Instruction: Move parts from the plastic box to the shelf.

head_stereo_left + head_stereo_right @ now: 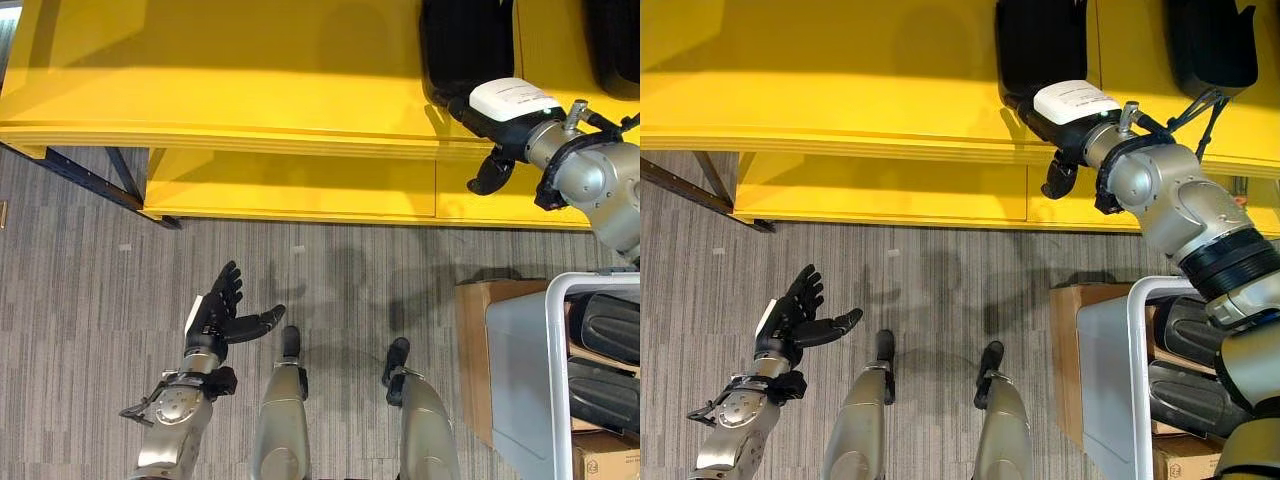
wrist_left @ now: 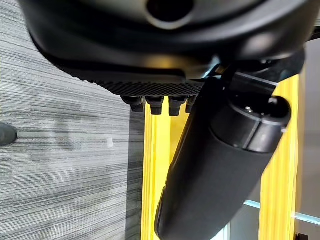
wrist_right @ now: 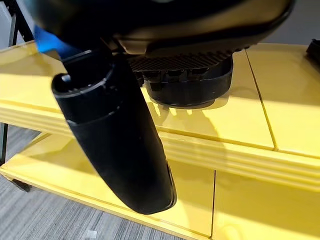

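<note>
The right hand, fingers straight, rests against a rigid-looking black moulded part at the yellow shelf's front edge, probably best gripped along its rim, while the left hand hangs spread and empty

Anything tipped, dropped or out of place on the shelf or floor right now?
Nothing stands out. The black moulded part lies flat on the yellow shelf under the right hand; the left hand hangs open over the carpet.

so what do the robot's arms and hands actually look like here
Both arms are silver-grey metal with rounded segments. Each ends in a dark hand: the left hand is black with a white strip along its edge, and the right hand carries a white cover on its back. The right arm has a black ribbed band.
</note>
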`<state>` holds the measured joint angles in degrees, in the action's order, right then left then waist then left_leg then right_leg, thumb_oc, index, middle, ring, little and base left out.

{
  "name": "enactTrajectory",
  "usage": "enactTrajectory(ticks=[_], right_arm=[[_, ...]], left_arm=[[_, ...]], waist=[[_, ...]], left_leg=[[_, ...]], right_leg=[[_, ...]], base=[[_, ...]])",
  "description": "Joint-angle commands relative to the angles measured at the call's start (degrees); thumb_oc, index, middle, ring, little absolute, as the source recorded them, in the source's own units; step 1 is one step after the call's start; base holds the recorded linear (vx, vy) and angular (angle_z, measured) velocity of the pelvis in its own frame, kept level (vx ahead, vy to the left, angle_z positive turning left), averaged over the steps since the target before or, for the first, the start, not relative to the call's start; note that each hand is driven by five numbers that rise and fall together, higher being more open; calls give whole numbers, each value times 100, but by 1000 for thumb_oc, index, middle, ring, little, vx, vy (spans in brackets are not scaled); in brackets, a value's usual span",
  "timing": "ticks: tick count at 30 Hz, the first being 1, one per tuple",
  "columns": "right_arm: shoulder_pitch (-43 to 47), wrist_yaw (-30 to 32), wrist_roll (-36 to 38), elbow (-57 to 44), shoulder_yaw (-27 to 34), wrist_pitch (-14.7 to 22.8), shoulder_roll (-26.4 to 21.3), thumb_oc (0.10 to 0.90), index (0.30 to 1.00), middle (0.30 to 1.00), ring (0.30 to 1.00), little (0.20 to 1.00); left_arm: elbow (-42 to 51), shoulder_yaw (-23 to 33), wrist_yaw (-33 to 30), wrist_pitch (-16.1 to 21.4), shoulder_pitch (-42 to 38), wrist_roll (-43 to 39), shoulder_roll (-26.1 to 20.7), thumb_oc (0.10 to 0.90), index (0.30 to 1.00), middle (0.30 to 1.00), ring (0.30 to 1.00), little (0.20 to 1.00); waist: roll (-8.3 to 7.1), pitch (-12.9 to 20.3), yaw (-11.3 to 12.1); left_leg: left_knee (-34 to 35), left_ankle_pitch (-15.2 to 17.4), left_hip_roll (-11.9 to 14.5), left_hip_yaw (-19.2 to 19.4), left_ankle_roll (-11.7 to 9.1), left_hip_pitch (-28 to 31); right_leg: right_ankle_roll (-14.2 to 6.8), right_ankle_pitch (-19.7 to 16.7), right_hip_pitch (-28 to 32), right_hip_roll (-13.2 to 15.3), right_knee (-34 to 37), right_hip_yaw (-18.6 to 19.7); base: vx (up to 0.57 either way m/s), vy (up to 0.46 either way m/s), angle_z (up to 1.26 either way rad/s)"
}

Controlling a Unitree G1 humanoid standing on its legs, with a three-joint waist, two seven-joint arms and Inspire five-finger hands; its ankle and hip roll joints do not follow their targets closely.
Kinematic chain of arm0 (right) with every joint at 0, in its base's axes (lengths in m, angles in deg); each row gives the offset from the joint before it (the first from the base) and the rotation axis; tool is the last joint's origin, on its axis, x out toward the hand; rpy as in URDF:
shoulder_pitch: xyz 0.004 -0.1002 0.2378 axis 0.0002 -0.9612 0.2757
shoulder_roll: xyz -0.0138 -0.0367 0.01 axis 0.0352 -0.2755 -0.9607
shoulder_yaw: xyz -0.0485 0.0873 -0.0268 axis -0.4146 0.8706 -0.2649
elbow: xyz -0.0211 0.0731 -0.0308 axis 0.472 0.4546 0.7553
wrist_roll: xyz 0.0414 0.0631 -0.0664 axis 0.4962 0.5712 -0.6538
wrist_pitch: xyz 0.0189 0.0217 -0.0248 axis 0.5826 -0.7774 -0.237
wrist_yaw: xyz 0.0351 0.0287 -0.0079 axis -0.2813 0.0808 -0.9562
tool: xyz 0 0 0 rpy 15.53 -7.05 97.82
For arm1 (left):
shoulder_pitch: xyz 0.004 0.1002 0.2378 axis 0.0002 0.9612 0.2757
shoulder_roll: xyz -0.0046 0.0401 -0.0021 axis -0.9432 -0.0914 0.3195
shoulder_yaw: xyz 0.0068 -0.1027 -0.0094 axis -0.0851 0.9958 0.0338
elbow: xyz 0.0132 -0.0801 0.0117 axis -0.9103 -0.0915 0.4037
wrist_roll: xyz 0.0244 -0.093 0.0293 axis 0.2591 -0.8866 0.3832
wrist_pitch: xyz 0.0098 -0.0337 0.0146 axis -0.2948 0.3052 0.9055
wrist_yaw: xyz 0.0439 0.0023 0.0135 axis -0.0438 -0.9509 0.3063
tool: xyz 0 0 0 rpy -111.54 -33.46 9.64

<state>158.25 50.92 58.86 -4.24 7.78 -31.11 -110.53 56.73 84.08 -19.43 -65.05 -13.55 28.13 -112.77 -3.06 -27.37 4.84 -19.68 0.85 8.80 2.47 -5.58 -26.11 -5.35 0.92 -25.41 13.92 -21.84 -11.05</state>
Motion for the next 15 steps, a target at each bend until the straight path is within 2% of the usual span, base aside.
enactTrajectory(ticks=[1,15], right_arm=[[903,260,-235,84,90,-37,-31,900,1000,1000,1000,1000],[1208,351,-271,396,-60,-83,12,900,1000,1000,1000,1000]], left_arm=[[664,65,-66,602,288,-232,-469,900,1000,1000,1000,1000],[618,86,-77,621,296,-303,-468,900,1000,1000,1000,1000]], waist=[[12,267,42],[22,253,67]], left_leg=[[46,185,564,-148,-321,70],[46,171,556,-181,-326,11]], right_leg=[[-391,-50,-17,382,83,467],[-383,-51,-65,373,67,457]], base=[[0,0,0],[0,0,0]])
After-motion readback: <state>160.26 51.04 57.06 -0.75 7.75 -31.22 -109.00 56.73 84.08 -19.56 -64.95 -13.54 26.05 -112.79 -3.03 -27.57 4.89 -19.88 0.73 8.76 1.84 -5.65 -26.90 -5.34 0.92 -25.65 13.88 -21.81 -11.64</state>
